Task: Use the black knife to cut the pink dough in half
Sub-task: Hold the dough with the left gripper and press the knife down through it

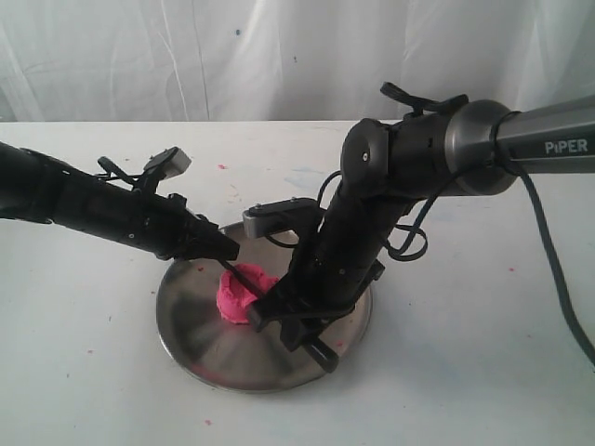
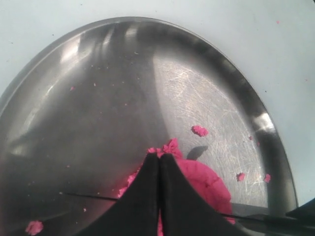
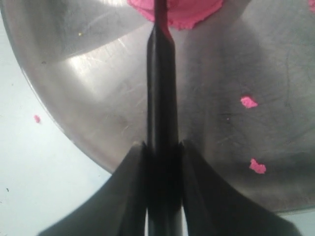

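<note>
Pink dough sits as one lump on the steel plate, near its middle. The right gripper clamps the handle of the black knife between its jaws, and the blade lies across the whole lump, its tip sticking out past the far side. The left gripper has its jaws pressed together, the tips resting right at the dough's near side. Small pink crumbs lie scattered over the plate, and a few dot the white table.
</note>
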You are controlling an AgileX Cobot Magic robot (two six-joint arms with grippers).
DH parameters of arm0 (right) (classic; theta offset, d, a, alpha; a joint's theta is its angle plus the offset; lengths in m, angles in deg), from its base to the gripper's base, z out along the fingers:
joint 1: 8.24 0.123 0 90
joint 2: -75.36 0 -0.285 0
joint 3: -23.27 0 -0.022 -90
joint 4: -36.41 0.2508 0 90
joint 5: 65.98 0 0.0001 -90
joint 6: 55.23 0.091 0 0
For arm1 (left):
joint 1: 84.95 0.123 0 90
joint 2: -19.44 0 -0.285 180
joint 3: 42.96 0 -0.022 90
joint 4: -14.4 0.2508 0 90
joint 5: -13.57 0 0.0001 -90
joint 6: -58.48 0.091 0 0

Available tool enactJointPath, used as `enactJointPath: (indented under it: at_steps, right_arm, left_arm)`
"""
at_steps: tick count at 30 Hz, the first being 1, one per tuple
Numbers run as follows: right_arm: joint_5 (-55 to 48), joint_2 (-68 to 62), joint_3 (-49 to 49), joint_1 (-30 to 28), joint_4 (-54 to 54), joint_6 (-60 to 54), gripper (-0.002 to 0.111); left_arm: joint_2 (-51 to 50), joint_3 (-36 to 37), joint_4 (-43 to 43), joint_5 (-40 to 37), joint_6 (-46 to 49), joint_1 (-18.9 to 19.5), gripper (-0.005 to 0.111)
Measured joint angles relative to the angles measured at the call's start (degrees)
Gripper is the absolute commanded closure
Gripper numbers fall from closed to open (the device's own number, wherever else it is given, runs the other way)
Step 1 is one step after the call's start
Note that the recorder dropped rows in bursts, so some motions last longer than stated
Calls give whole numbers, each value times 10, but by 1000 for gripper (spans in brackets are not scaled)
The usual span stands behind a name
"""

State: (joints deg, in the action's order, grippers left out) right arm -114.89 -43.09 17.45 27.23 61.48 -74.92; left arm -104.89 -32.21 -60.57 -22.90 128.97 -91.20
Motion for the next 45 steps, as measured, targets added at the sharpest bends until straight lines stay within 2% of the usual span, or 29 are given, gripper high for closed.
enactJointPath:
  at_steps: [45]
  right_arm:
    - [1,-27,5,0,2,-2,108]
  left_arm:
    - [-12,0,-1,-3,0,2,107]
